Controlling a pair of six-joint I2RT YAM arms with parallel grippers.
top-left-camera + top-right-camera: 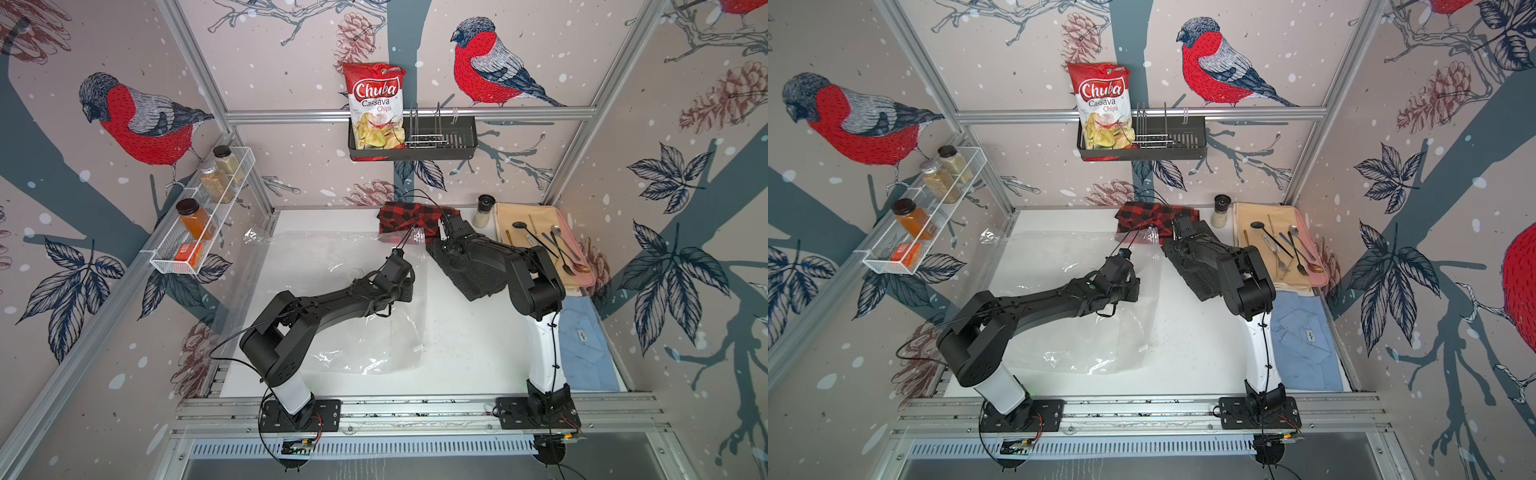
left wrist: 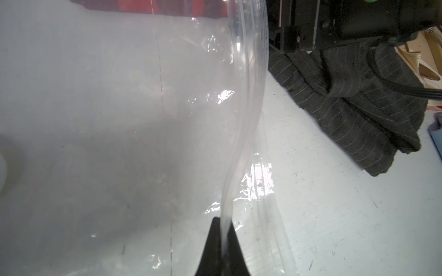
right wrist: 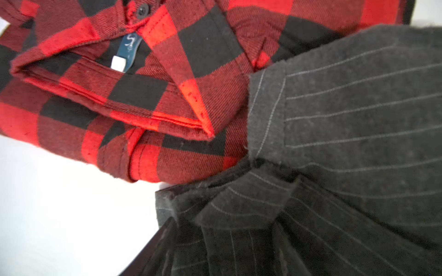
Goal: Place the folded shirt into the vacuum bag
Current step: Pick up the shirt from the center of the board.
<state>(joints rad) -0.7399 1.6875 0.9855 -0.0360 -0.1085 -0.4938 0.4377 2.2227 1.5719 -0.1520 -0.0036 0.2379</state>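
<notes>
- Clear plastic vacuum bag (image 1: 324, 257) is spread on the table (image 1: 457, 340) in both top views, mid-left, with the left tool (image 1: 404, 286) at its right edge. Right tool (image 1: 451, 232) sits at the far end of the dark pinstripe shirt (image 1: 469, 274), just right of the bag and outside it, overlapping a red plaid shirt (image 1: 399, 216).
- Left wrist: tool pressed together, pinching the bag's zip edge (image 2: 248, 83), which is lifted off the table.
- Right wrist: pinstripe cloth covers the tool; part open, not clamped.

bird-print walls (image 1: 291, 50), alu frame (image 1: 291, 115), white tabletop (image 1: 465, 332), black wall basket (image 1: 457, 141)
</notes>
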